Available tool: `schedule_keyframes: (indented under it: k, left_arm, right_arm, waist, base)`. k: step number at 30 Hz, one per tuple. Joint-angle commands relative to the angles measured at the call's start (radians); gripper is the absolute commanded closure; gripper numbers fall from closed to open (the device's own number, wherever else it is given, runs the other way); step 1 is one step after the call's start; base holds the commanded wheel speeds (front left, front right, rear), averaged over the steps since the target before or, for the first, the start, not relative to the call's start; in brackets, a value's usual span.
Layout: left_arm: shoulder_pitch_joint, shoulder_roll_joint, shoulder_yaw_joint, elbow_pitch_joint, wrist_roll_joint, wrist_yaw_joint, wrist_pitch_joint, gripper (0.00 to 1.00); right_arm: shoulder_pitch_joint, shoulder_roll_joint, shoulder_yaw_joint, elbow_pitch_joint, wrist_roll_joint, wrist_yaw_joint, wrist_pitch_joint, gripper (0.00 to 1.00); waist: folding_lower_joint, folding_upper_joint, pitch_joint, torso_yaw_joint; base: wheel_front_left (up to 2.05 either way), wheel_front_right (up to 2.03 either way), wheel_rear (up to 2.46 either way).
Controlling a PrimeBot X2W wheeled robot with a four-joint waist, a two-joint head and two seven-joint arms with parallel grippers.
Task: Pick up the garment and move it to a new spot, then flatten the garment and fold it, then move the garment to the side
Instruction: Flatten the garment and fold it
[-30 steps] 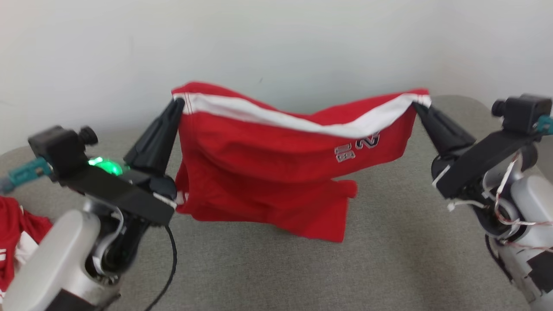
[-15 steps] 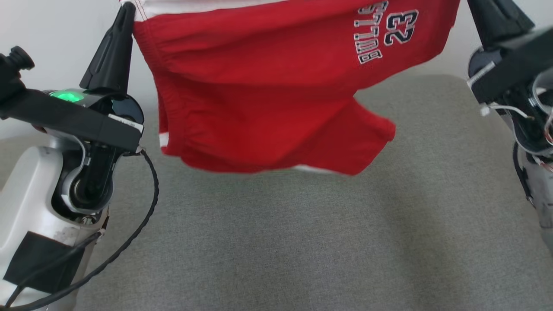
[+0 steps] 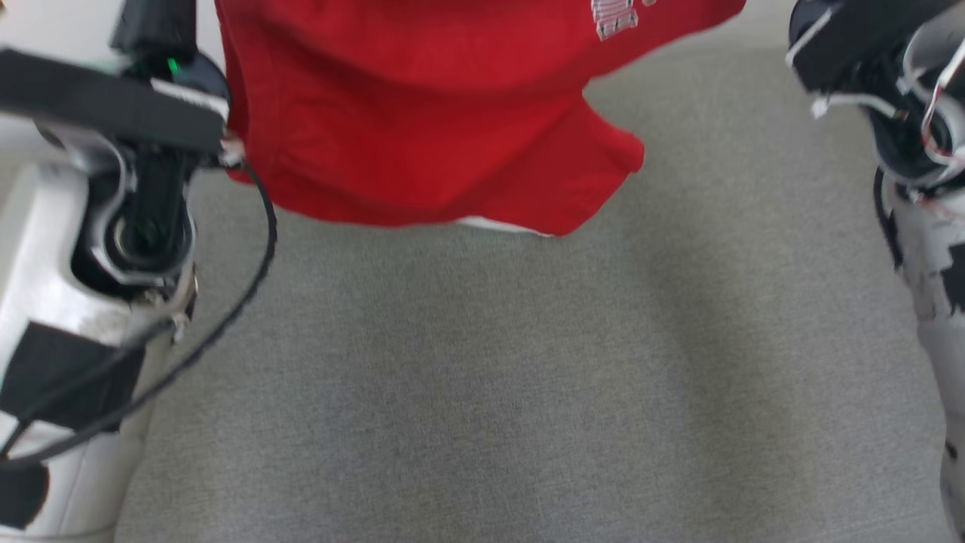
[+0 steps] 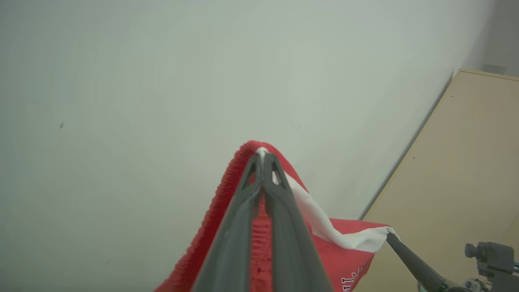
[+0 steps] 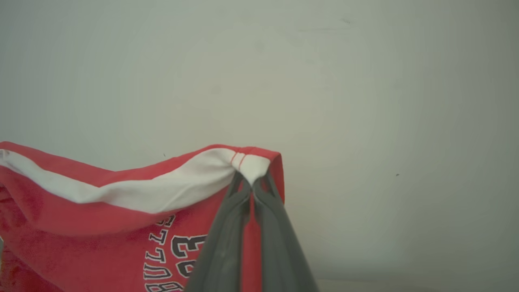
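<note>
The garment (image 3: 422,113) is a pair of red shorts with a white band and white lettering, hanging in the air above the grey cloth surface (image 3: 482,392). My left gripper (image 4: 262,156) is shut on one end of the garment's (image 4: 344,251) waistband. My right gripper (image 5: 252,178) is shut on a corner of a leg hem, where the white band of the garment (image 5: 101,211) bunches. In the head view both wrists stand at the top corners, and their fingertips are cut off by the top edge. The lower edge of the shorts hangs free of the surface.
A pale wall (image 4: 162,81) stands behind the hanging shorts. A beige panel (image 4: 466,170) shows at the right of the left wrist view. A black cable (image 3: 226,332) loops off my left arm.
Both grippers have risen with the shorts, stretching the side with the white band between them; the lower edge has left the surface. The head camera has tilted down, so the whole picture has shifted.
</note>
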Motion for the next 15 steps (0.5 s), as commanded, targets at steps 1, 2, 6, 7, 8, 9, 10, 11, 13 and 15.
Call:
schedule_keyframes:
  k: [1, 2, 6, 7, 8, 9, 10, 11, 13, 15]
  left_arm:
    - [-0.052, -0.008, 0.012, 0.013, -0.009, 0.008, -0.008, 1.0]
    - [-0.074, -0.012, 0.014, 0.023, -0.001, 0.01, -0.013, 1.0]
    - [-0.185, -0.024, 0.01, 0.063, 0.035, 0.023, -0.022, 1.0]
    - [-0.213, -0.024, 0.01, 0.077, 0.046, 0.025, -0.026, 1.0]
    - [-0.24, -0.024, 0.009, 0.091, 0.061, 0.025, -0.034, 1.0]
    - [-0.271, -0.025, 0.015, 0.102, 0.07, 0.03, -0.047, 1.0]
    - [-0.302, -0.027, 0.024, 0.116, 0.079, 0.041, -0.062, 1.0]
    - [-0.336, -0.028, 0.04, 0.125, 0.09, 0.058, -0.087, 1.0]
    - [-0.384, -0.038, 0.079, 0.143, 0.108, 0.079, -0.128, 1.0]
    - [-0.405, -0.034, 0.096, 0.147, 0.125, 0.086, -0.141, 1.0]
  right_arm:
    - [-0.052, 0.007, -0.01, 0.03, -0.024, -0.002, -0.011, 1.0]
    - [-0.076, 0.013, -0.016, 0.051, -0.037, -0.002, -0.02, 1.0]
    - [-0.189, 0.038, -0.045, 0.127, -0.106, -0.002, -0.072, 1.0]
    - [-0.217, 0.048, -0.056, 0.147, -0.122, -0.002, -0.096, 1.0]
    - [-0.244, 0.054, -0.064, 0.165, -0.144, -0.002, -0.123, 1.0]
    - [-0.273, 0.061, -0.077, 0.18, -0.166, -0.002, -0.151, 1.0]
    - [-0.3, 0.069, -0.091, 0.195, -0.188, -0.002, -0.18, 1.0]
    - [-0.332, 0.075, -0.107, 0.204, -0.217, -0.002, -0.214, 1.0]
    - [-0.382, 0.089, -0.137, 0.226, -0.283, -0.003, -0.297, 1.0]
    - [-0.4, 0.096, -0.152, 0.234, -0.318, -0.003, -0.336, 1.0]
  waist:
    - [-0.0001, -0.0001, 0.135, -0.008]
    - [-0.0001, -0.0001, 0.162, -0.008]
    - [-0.0001, -0.0001, 0.268, -0.005]
    - [-0.0001, -0.0001, 0.289, -0.004]
    - [-0.0001, -0.0001, 0.307, -0.004]
    - [-0.0001, -0.0001, 0.328, -0.004]
    - [-0.0001, -0.0001, 0.346, -0.003]
    - [-0.0001, -0.0001, 0.367, -0.004]
    - [-0.0001, -0.0001, 0.395, -0.007]
    - [-0.0001, -0.0001, 0.407, -0.01]
  base:
    - [0.0, 0.0, 0.0]
    - [0.0, 0.0, 0.0]
    - [0.0, 0.0, 0.0]
    - [0.0, 0.0, 0.0]
    - [0.0, 0.0, 0.0]
    - [0.0, 0.0, 0.0]
    - [0.0, 0.0, 0.0]
    - [0.0, 0.0, 0.0]
    - [0.0, 0.0, 0.0]
    - [0.0, 0.0, 0.0]
